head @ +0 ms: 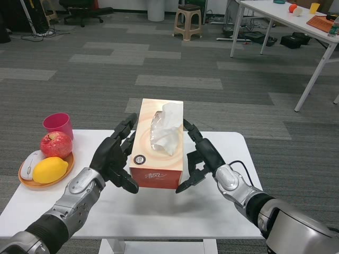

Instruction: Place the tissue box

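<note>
Head view looks down on a white table (pixel 159 211) where an orange tissue box (pixel 158 153) sits near the middle, its long side running away from the robot and a white tissue (pixel 165 127) puffing up from the slot in its top. Both black hands hold the box from opposite sides: the left hand (pixel 114 156) lies flat against the box's left face with its fingers stretched along it toward the far end and the thumb curled under near the front corner, and the right hand (pixel 201 159) presses the right face in the same way, fingers extended and its lower fingers hooked toward the near right corner. Whether the box's base rests on the table or hangs just above it cannot be told from this angle. At the table's left edge an orange plate (pixel 32 182) carries a yellow lemon (pixel 50 169) at the front, a red apple (pixel 55 144) behind it, and a white computer mouse (pixel 30 160) on the left side. A pink cup (pixel 58 124) stands just beyond the plate, at the far left corner. Beyond the table lies grey carpet (pixel 175 79); a beige plastic stool (pixel 188 21) stands far off, and another white table (pixel 286 21) fills the far right.
</note>
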You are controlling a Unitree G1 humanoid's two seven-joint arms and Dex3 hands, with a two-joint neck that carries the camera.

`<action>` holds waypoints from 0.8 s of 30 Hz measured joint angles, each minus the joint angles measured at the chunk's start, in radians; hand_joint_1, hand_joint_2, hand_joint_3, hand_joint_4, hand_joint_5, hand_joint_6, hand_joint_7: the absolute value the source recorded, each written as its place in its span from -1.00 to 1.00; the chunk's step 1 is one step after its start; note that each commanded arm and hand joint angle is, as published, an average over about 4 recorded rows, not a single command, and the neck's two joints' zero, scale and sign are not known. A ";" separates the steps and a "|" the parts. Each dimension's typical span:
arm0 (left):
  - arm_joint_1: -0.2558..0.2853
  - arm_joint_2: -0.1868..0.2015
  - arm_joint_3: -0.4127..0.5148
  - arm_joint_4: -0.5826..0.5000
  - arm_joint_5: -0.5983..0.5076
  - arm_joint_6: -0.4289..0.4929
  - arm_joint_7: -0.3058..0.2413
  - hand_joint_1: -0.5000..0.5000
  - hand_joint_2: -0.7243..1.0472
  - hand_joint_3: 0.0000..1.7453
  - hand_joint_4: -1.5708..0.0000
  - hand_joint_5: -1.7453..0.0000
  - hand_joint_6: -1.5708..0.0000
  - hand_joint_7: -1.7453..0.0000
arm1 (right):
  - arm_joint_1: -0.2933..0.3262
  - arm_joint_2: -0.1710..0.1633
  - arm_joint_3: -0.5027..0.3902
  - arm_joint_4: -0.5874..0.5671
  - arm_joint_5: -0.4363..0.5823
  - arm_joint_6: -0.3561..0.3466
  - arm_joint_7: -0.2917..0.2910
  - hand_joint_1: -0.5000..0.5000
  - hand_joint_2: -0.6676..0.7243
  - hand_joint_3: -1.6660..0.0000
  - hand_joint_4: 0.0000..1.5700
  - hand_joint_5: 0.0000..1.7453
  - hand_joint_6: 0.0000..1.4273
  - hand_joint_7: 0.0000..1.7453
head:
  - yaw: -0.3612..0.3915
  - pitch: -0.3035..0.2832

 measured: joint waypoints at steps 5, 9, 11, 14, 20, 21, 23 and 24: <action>0.003 0.000 0.000 0.000 0.000 0.000 0.000 1.00 -0.60 -1.00 1.00 0.65 1.00 1.00 | 0.000 -0.001 0.001 0.000 -0.001 0.000 0.001 -0.83 -0.68 0.62 0.49 0.67 -1.00 -0.60 | 0.003 -0.003; 0.005 0.000 0.000 0.000 0.000 0.000 0.000 1.00 -0.60 -1.00 1.00 0.65 1.00 1.00 | 0.000 -0.001 0.003 0.002 -0.001 0.000 0.001 -0.83 -0.64 0.62 0.49 0.67 -1.00 -0.60 | 0.004 -0.007; 0.006 0.001 -0.001 0.000 0.000 0.000 0.000 1.00 -0.60 -1.00 1.00 0.65 1.00 1.00 | 0.000 -0.001 0.005 0.004 -0.001 0.000 0.002 -0.83 -0.64 0.62 0.49 0.67 -1.00 -0.60 | 0.003 -0.008; 0.008 0.001 -0.005 0.000 0.000 0.000 0.000 1.00 -0.60 -1.00 1.00 0.65 1.00 1.00 | 0.000 -0.001 0.010 0.012 -0.001 0.000 0.001 -0.83 -0.64 0.62 0.49 0.67 -1.00 -0.60 | 0.001 -0.012; 0.011 0.002 -0.015 0.003 0.001 0.000 0.000 1.00 -0.60 -1.00 1.00 0.65 1.00 1.00 | 0.000 0.002 0.021 0.036 -0.001 0.000 0.001 -0.83 -0.64 0.62 0.49 0.67 -1.00 -0.60 | 0.002 -0.018; 0.012 0.002 -0.016 0.005 0.001 0.000 0.000 1.00 -0.60 -1.00 1.00 0.68 1.00 1.00 | 0.000 0.003 0.023 0.040 -0.001 0.000 0.001 -0.83 -0.64 0.62 0.49 0.67 -1.00 -0.60 | 0.002 -0.018; 0.013 0.002 -0.019 0.010 0.002 0.000 0.000 1.00 -0.60 -1.00 1.00 0.74 1.00 1.00 | 0.000 0.005 0.027 0.046 -0.001 0.000 0.001 -0.83 -0.64 0.62 0.49 0.67 -1.00 -0.60 | 0.002 -0.018; 0.013 0.001 -0.021 0.015 0.002 0.000 0.000 1.00 -0.60 -1.00 1.00 0.76 1.00 1.00 | 0.000 0.007 0.029 0.050 -0.001 0.000 0.001 -0.83 -0.64 0.62 0.49 0.67 -1.00 -0.60 | 0.001 -0.019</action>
